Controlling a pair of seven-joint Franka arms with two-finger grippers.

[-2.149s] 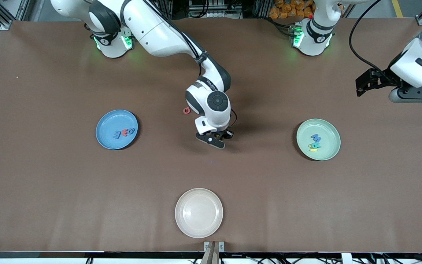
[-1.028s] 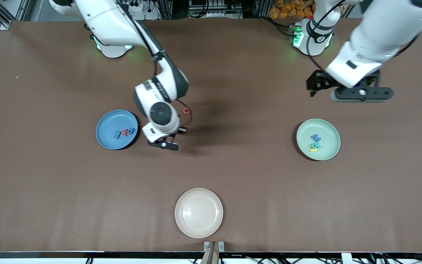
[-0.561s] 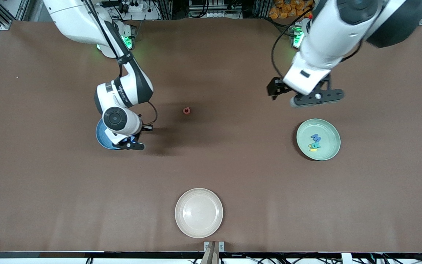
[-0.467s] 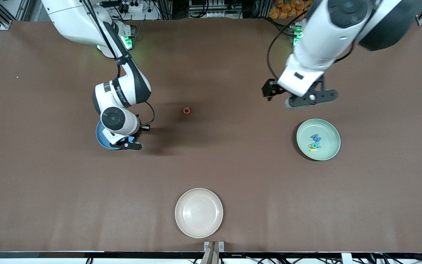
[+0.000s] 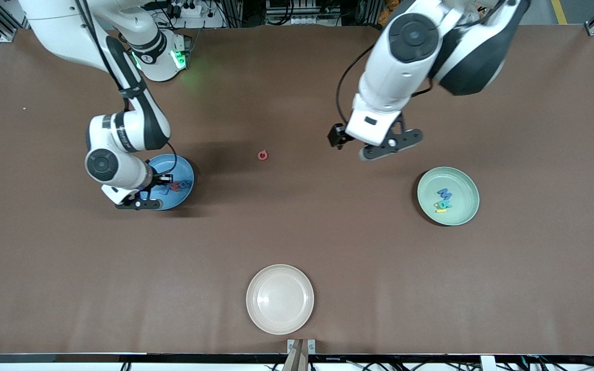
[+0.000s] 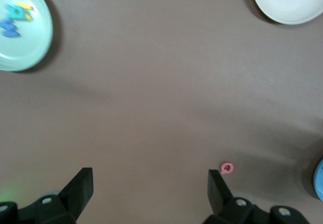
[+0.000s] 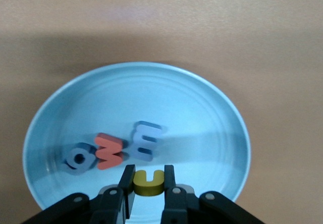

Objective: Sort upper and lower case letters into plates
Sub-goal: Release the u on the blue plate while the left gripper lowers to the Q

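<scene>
Yellow lowercase toy letter is pinched between your right gripper's fingers, now carried from mid-table to hang over the matte blue round plate, where three small letters already lie, so a release looks to be next. Your left gripper, jaws wide and empty, has swung in from its end of the table over the brown tabletop near the lone red letter. The mint green plate holds its own letters.

Lone letter on table between plates; third plate nearer camera.
</scene>
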